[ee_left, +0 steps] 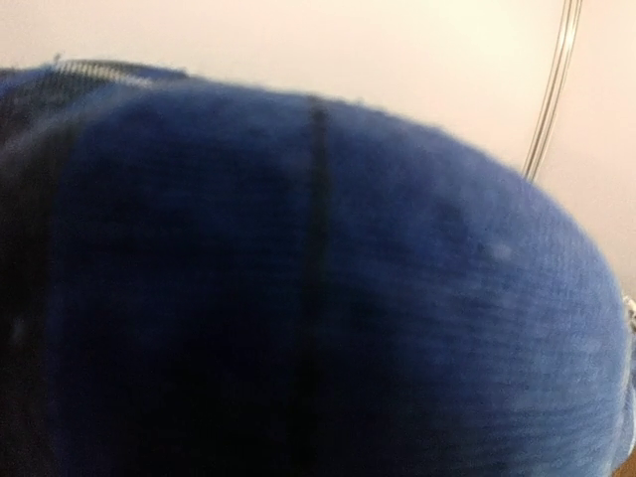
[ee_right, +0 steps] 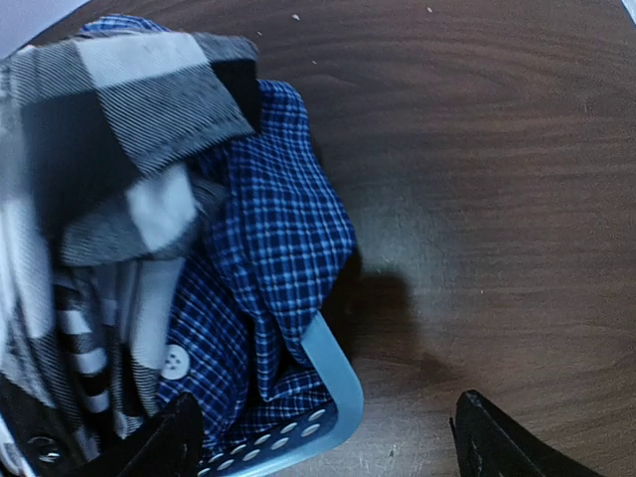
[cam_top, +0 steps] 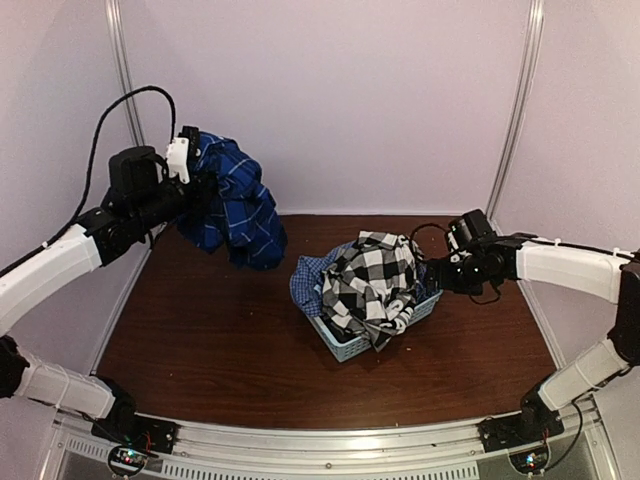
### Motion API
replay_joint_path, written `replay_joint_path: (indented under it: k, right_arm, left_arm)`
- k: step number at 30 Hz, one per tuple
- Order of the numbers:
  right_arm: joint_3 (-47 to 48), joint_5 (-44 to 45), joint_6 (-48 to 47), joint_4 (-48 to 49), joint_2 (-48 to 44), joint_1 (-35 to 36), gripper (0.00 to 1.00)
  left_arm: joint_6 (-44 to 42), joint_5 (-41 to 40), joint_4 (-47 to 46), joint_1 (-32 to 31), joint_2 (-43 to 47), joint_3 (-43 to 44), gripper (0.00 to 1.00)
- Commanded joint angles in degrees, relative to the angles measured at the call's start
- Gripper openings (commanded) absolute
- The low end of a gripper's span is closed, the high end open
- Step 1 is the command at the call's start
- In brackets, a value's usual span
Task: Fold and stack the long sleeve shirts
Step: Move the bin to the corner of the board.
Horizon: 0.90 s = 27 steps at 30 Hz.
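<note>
The royal-blue plaid shirt (cam_top: 235, 205), crossed by thin black and white lines, hangs bunched in a loose drape at the far left, pinched near its top by the left gripper (cam_top: 197, 185). The black-and-white checked shirt (cam_top: 375, 280) lies crumpled in a heap on top of the pale basket (cam_top: 345, 345), right of the middle, spilling over its rim. Beneath it a finely checked blue shirt (ee_right: 268, 258) with a white button (ee_right: 175, 361) is stuffed into the same basket.

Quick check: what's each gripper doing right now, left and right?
Left gripper: shut on the blue plaid shirt.
Right gripper: open, holding nothing, at the basket corner.
</note>
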<state>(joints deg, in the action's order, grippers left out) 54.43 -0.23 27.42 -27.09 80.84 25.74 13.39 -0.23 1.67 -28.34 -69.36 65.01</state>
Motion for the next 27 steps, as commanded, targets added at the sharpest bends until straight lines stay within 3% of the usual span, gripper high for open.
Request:
replay_joint_path:
  k: [1, 5, 8, 14, 22, 27]
  right_arm:
    - [-4.42, 3.33, 8.72, 5.69, -1.7, 1.7, 0.86]
    - [-7.85, 4.58, 12.76, 8.24, -1.15, 2.39, 0.75]
    - [-9.93, 5.25, 14.16, 10.2, -0.68, 2.42, 0.59]
    - [-6.65, 8.21, 12.28, 8.85, 3.06, 1.09, 0.39]
    - [-1.0, 9.65, 6.01, 8.2, 8.02, -9.82, 0.19]
    - [11.41, 12.72, -1.55, 6.76, 17.42, -17.51, 0.16]
  left_arm:
    - [0.83, 0.21, -4.21, -0.23, -0.57, -3.56, 0.0]
    - [2.1, 3.58, -6.92, -0.23, -1.21, -7.7, 0.0]
    - [3.04, 4.29, -8.84, -0.23, -1.43, -10.8, 0.0]
    - [3.84, 3.91, -10.16, -0.31, -2.09, -14.04, 0.0]
    - [4.64, 5.11, -11.03, -0.31, -2.67, -13.94, 0.0]
    - [4.97, 6.14, -11.01, -0.31, -3.91, -13.52, 0.0]
